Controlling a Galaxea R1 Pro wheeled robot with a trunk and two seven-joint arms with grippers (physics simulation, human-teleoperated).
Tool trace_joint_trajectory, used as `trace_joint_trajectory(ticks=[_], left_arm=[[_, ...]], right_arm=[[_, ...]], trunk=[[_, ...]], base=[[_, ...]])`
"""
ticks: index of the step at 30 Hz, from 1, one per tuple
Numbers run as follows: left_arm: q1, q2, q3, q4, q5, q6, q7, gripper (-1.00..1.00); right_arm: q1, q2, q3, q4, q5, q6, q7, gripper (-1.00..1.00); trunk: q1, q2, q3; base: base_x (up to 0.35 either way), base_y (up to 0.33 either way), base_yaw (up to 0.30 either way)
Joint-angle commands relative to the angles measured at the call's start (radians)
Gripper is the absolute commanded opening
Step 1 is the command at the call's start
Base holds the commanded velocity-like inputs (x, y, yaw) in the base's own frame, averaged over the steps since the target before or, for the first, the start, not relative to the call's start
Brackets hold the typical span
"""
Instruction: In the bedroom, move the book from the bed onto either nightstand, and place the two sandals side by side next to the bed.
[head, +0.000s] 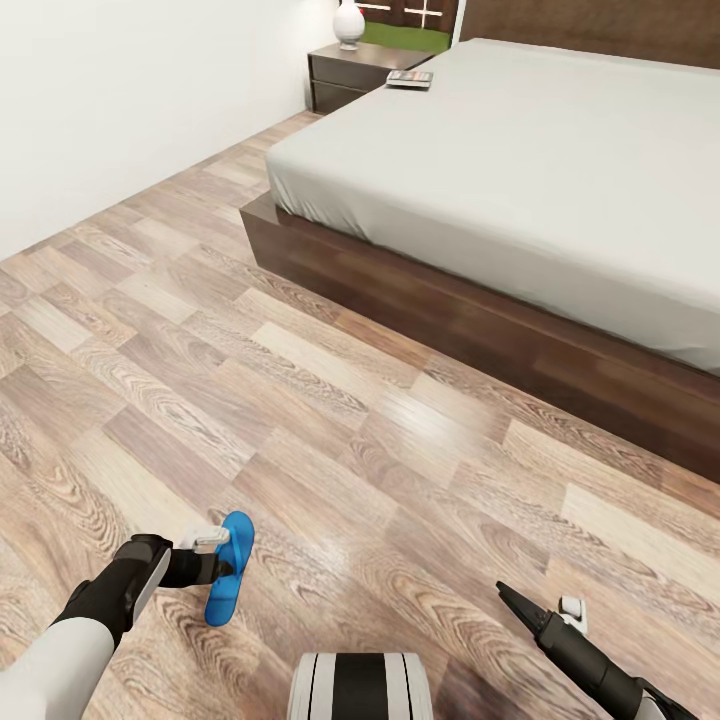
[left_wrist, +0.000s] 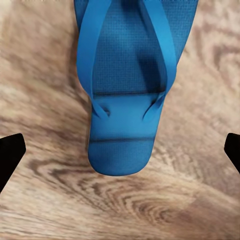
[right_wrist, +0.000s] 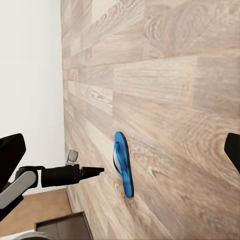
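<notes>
Bed (head: 540, 170): grey cover, dark frame, on the wood-plank floor (head: 250, 400). Nightstand (head: 350, 70) at its head by the white wall (head: 130, 100), carrying a white vase (head: 348, 22). Book (head: 409, 79) lies on the mattress corner nearest the nightstand. One blue sandal (head: 229, 566) flat on the floor, well apart from the bed. Left gripper (head: 222, 556) just over the sandal, jaws spread wide, nothing held. Right gripper (head: 512, 598) low over bare floor; jaws spread in its wrist view, empty.

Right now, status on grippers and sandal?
Left gripper open, at sandal on floor. Right gripper empty. Book on bed edge.
</notes>
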Motion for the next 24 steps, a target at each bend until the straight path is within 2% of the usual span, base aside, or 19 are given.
trace_joint_trajectory(ticks=[1, 8, 24], left_arm=[[0.000, 0.000, 0.004, -0.001, -0.007, 0.005, -0.007, 1.00], [0.000, 0.001, 0.004, 0.001, -0.010, 0.005, -0.007, 1.00], [0.000, 0.001, 0.004, 0.001, -0.010, 0.003, -0.007, 1.00]], right_arm=[[0.000, 0.000, 0.000, 0.001, -0.006, 0.010, 0.002, 1.00], [0.000, 0.000, 0.001, 0.003, -0.006, 0.010, 0.003, 1.00], [0.000, 0.000, 0.001, 0.003, -0.006, 0.010, 0.003, 1.00]], trunk=[[0.000, 0.000, -0.001], [0.000, 0.000, -0.001], [0.000, 0.000, -0.001]], base=[[0.000, 0.000, 0.000], [0.050, 0.000, 0.000], [0.149, 0.000, 0.000]])
